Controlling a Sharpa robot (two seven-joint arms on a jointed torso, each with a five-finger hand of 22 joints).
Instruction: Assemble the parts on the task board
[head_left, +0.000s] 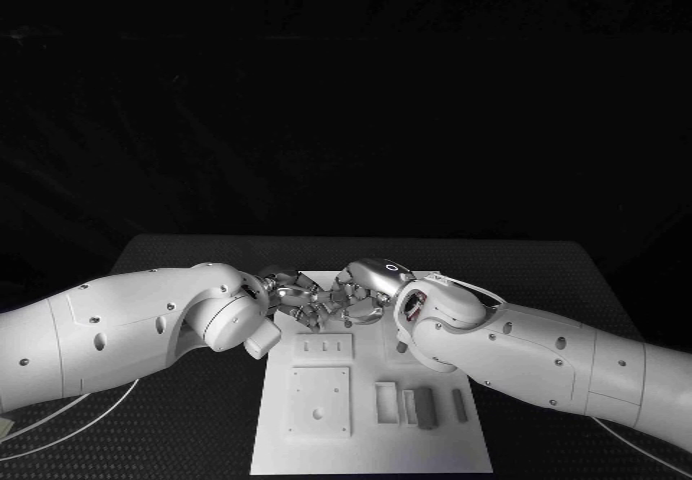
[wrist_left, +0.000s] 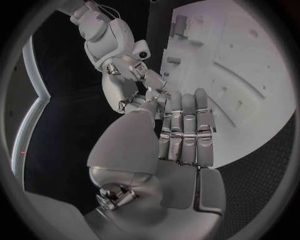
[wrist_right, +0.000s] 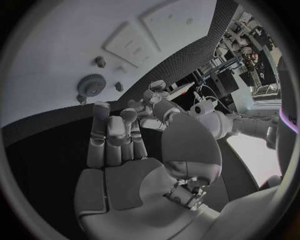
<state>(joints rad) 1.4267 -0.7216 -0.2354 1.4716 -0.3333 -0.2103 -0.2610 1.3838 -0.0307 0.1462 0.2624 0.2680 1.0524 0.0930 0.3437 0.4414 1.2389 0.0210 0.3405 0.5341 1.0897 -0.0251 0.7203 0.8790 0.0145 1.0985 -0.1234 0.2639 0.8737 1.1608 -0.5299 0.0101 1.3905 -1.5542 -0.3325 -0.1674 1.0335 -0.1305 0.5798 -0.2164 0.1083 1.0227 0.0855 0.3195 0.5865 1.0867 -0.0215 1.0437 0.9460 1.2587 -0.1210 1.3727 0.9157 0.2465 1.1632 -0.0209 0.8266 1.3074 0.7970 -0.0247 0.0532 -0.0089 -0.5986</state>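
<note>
Apparently both hands met at the far edge of the task board (head_left: 433, 455) on the black table (head_left: 577, 270), the left hand (head_left: 293, 297) and right hand (head_left: 368, 290) fingertip to fingertip, perhaps passing a small part; whether either held anything I could not tell. Grey parts (head_left: 418, 405) lay near-right on the board. Next would come seating a piece. No writing was legible.

No text, label, brand, number or sign can be read anywhere: the task board (head_left: 372, 440), its parts, the black table (head_left: 173, 440) and both arms carry nothing legible
</note>
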